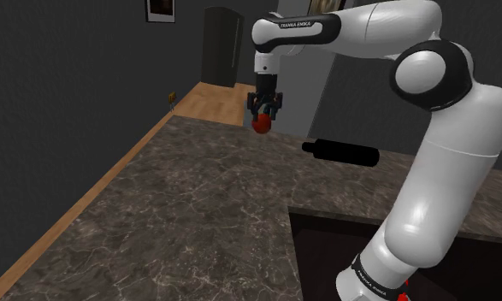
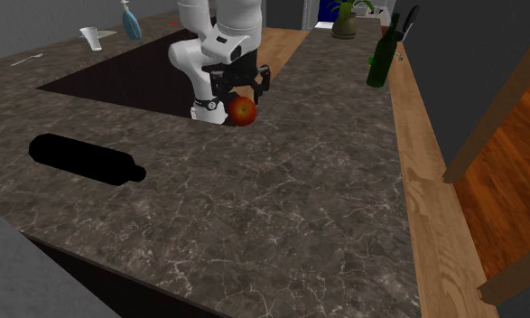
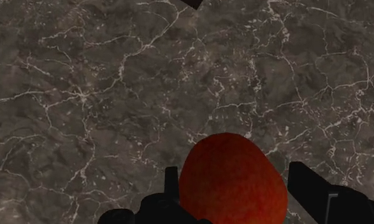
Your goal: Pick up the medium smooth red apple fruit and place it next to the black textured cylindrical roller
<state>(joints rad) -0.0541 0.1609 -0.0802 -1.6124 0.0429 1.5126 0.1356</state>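
Apple (image 3: 233, 183) in gripper (image 1: 265, 114), roller (image 2: 80, 160) apart

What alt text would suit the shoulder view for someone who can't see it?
A white robot arm holds a red apple in its black jaws over a dark marbled counter. A black roller lies farther right, apart from it.

Your white Franka arm (image 1: 454, 162) is arching forward, its all-black two-finger gripper (image 1: 264, 114) pointing down and clasping a smooth red apple (image 1: 262, 126).
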